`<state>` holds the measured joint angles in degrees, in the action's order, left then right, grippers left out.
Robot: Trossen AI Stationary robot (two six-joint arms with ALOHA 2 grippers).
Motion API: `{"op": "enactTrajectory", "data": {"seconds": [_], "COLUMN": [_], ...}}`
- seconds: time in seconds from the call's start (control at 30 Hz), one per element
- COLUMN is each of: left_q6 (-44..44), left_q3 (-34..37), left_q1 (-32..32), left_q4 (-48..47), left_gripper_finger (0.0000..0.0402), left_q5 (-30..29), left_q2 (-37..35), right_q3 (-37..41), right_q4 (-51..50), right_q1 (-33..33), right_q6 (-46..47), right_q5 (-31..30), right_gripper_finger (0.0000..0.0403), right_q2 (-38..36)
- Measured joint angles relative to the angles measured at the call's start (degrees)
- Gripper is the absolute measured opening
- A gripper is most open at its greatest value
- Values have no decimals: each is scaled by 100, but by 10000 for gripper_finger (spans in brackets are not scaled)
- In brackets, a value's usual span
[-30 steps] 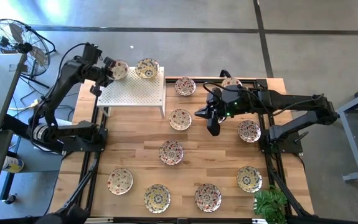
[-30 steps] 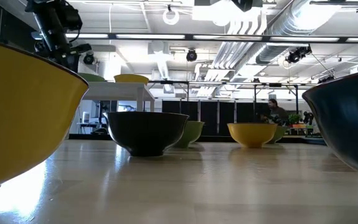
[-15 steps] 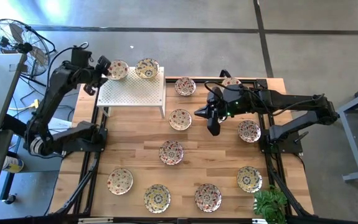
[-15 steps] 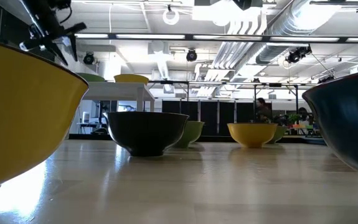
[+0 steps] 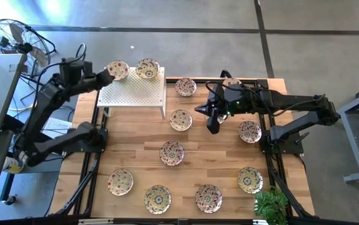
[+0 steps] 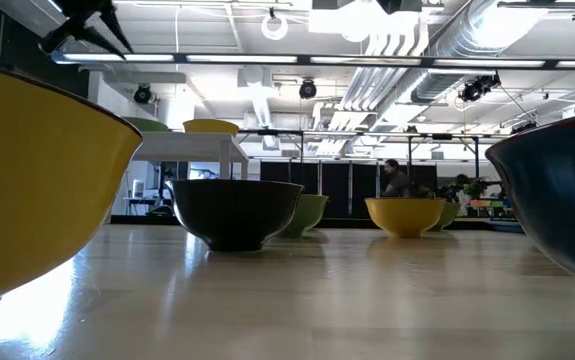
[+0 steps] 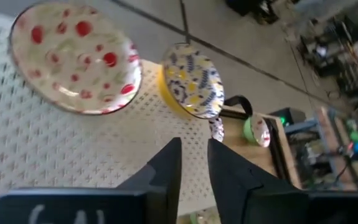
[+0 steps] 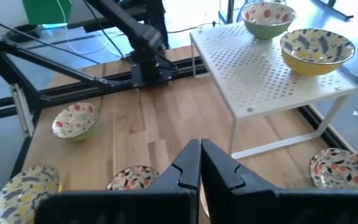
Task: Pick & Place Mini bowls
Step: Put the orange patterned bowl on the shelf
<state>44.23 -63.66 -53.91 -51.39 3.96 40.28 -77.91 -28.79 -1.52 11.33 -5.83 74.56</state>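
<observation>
I'm watching the left gripper (image 5: 104, 77) hang just off the white perforated shelf (image 5: 132, 94), beside the red-dotted bowl (image 5: 117, 69) that sits at the shelf's far left corner. Through the left wrist camera that red-dotted bowl (image 7: 76, 59) lies beyond the fingers (image 7: 166, 165), clear of them, with the yellow blue-leaf bowl (image 7: 190, 84) next to it on the shelf. The fingers are parted by only a narrow gap and there is nothing between them; they touch no bowl. A second ago this gripper sat right up against the red-dotted bowl; since then the arm has moved up and the bowl rests on the shelf on its own.

My right gripper (image 5: 211, 127) hovers over the middle of the wooden counter (image 5: 135, 153), just right of the bowl near the shelf leg (image 5: 180, 119), fingers clenched together and empty. In the right wrist view those fingers (image 8: 191, 163) meet tip to tip above the boards. That arm has barely shifted from a second ago.

The other mini bowls (image 5: 172, 152) are spread across the counter: one centre, four along the near edge, three toward the right rail, one just past the shelf's right side.
</observation>
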Motion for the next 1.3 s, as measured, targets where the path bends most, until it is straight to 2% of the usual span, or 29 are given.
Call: {"op": "enactTrajectory", "data": {"seconds": [0.17,0.27,0.43,0.57,0.7,0.87,0.97,1.07,1.2,1.3], "left_q6": [-451,-942,-1793,-2379,-2773,-2921,-2887,-2825,-2848,-2805], "left_q3": [-7,-7,-7,0,0,476,996,1402,1548,1557], "left_q1": [961,1399,2114,2795,3459,4180,4393,4551,4838,5012], "left_q4": [130,207,339,836,1602,3369,4373,4744,4451,3992], "left_gripper_finger": [39,25,10,3,1,0,0,0,0,0], "left_q5": [-961,-1289,-1315,-1300,-1310,-1319,-1211,-1032,-883,-885], "left_q2": [-15,79,561,1124,1528,1734,1724,1664,1642,1715], "right_q3": [0,0,0,0,0,30,412,1041,1820,2253], "right_q4": [155,274,341,341,341,405,950,1762,2337,2349], "right_q1": [0,0,0,18,131,350,398,396,396,393], "right_q6": [2,4,27,34,58,31,124,407,905,1207], "right_q5": [-23,-23,-23,-23,-274,-780,-731,-417,-406,-542], "right_gripper_finger": [0,0,0,0,0,0,0,0,0,0], "right_q2": [0,0,0,0,0,0,-61,-157,-419,-710]}}
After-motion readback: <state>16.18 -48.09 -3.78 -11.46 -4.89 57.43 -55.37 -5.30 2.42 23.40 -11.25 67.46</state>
